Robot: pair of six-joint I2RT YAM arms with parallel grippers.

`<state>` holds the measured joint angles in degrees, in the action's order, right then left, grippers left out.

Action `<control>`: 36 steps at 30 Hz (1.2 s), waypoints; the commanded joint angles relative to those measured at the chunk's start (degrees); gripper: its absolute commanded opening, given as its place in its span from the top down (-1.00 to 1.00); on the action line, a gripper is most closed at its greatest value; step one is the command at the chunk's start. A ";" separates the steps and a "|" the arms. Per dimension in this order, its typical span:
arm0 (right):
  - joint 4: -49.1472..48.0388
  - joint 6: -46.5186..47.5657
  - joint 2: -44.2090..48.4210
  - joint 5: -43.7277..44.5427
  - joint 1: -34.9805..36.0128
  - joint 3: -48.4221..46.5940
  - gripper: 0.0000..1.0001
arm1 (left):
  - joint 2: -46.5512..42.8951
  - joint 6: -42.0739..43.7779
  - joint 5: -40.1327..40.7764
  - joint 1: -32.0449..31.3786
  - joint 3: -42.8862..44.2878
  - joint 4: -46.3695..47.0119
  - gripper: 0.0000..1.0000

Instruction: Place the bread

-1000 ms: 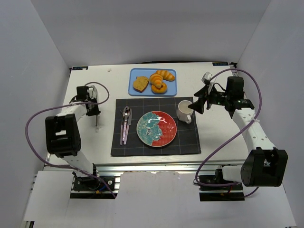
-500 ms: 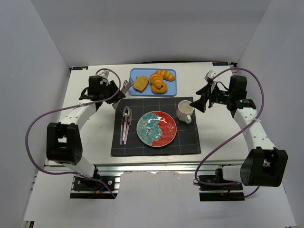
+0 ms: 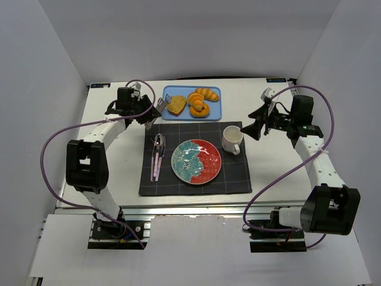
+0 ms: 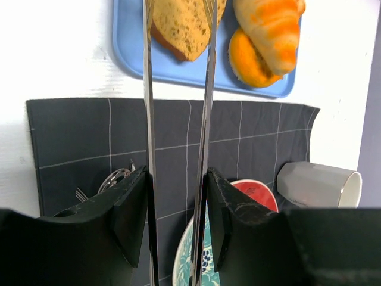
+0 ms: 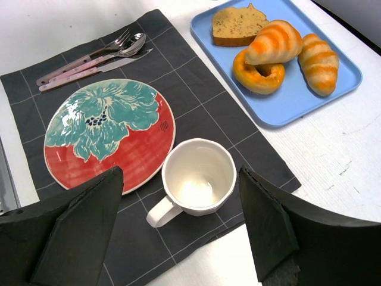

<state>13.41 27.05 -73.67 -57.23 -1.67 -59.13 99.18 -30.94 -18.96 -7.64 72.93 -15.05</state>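
the bread point(image 5: 238, 25) lay flat in the left end of the blue tray point(image 5: 292, 101), at the far side of the white table point(image 3: 113, 173), not yet lifted. beside it in the tray a ring-shaped pastry point(image 5: 259, 74) had a striped croissant point(image 5: 275, 42) resting on it, and a second croissant point(image 5: 321, 62) lay just to the right of that. the left gripper point(image 4: 177, 179) was clamped on a pair of thin metal tongs point(image 4: 147, 89), one arm lying against the inner face of each black finger, with the arms sprung apart and a clear gap between them. seen from the left wrist, the tongs reached out over the dark checked placemat point(image 5: 202, 107) and the tray's near edge, one arm running along the bread's left edge and the other crossing its right side; the tips were cut off at the top of that view, so i could not tell whether they touched the slice. the right gripper point(image 5: 180, 176) hung spread wide with nothing in it, up above the table to the right of the white cup point(image 5: 196, 179). the cup stood upright on the placemat just beside the red and teal plate point(image 5: 107, 134), and the cutlery point(image 5: 89, 59) lay together on the mat on the plate's other side.
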 commanded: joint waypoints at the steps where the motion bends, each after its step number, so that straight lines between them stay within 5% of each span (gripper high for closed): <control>1: -2.25 -0.94 0.46 -1.65 -0.44 -0.63 -0.66 | 1.01 0.00 -1.34 -0.80 2.05 -0.25 -0.03; 36: -1.98 -1.21 0.89 -1.92 -1.14 -0.19 -0.66 | -2.67 0.09 1.12 -1.33 2.49 -1.74 -0.04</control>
<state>13.10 25.93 -73.67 -57.63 -2.57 -59.13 100.05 -31.27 -18.52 -8.82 75.68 -17.08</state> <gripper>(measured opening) 0.831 0.518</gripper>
